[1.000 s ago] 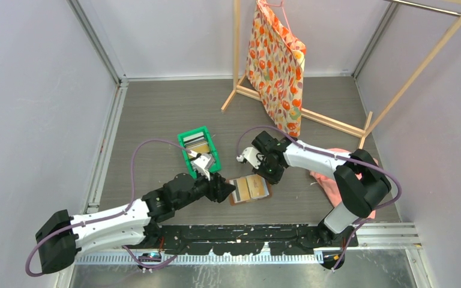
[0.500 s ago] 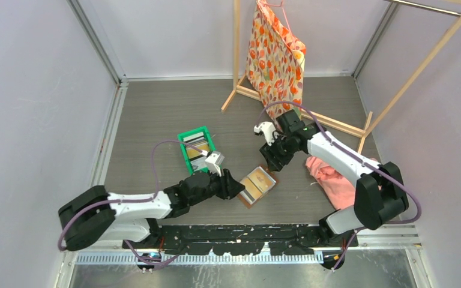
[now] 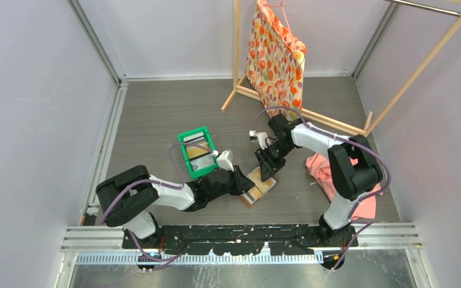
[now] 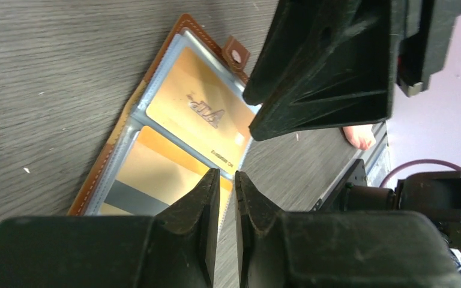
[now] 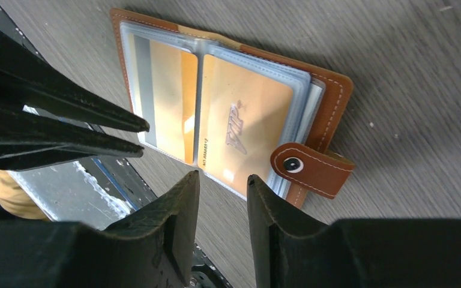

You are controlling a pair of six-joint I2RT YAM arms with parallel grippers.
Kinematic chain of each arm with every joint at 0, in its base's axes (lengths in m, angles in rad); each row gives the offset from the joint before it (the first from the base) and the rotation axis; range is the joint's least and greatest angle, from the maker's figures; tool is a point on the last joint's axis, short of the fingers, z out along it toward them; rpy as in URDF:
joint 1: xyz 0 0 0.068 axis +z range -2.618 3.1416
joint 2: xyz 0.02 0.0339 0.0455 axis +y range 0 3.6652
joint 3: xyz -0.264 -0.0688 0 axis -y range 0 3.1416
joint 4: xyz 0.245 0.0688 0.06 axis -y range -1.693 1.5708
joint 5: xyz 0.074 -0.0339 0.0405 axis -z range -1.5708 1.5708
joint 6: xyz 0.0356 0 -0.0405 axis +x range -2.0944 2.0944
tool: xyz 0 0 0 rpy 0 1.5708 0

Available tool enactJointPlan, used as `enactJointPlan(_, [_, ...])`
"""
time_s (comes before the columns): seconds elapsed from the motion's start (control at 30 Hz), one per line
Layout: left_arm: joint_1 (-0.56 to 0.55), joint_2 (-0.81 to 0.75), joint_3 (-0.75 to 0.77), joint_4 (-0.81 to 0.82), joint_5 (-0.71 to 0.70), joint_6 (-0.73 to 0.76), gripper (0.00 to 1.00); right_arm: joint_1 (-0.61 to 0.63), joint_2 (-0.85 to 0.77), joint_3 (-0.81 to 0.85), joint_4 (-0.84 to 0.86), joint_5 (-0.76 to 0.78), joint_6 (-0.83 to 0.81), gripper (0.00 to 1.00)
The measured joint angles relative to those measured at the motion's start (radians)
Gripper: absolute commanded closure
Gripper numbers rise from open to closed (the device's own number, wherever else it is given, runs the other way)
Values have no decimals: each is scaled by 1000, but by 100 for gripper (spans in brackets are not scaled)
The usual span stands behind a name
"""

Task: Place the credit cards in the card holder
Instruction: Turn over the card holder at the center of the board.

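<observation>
The grey wood-grain surface (image 3: 156,114) carries everything. A wooden rack (image 3: 237,54) stands well beyond the card holder (image 3: 261,187), toward the back wall, with a floral bag (image 3: 276,66) hanging from it. A pink cloth (image 3: 324,171) lies crumpled to the holder's right, near it but apart. A green bin (image 3: 184,157) sits to the holder's left and a little farther back, with a stack of cards (image 3: 199,150) inside.

The card holder itself lies open and flat on the surface between the two arms, its brown leather outside down and its clear sleeves facing up.

The left pincer (image 4: 228,174) reaches in from the holder's left and hangs over its near-left edge. Its fingers are almost together, with only a thin slit between them; I cannot tell whether they nip the sleeve edge. The right pincer (image 5: 223,177) comes down from the holder's far side, directly above it. Its fingers stand apart with nothing between them.

Two cards sit in the top sleeves. A gold card (image 5: 246,120) with raised "VIP" lettering fills the half nearest the snap. An orange card with a grey stripe (image 5: 168,96) fills the other half. The snap tab (image 5: 309,170) sticks out from the holder's edge beside the gold card, unfastened, its stud facing up.
</observation>
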Motion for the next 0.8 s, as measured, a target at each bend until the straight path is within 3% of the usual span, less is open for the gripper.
enactJointPlan(0.8, [0, 132, 70, -42, -84, -66, 83, -23, 63, 8, 4, 61, 38, 60])
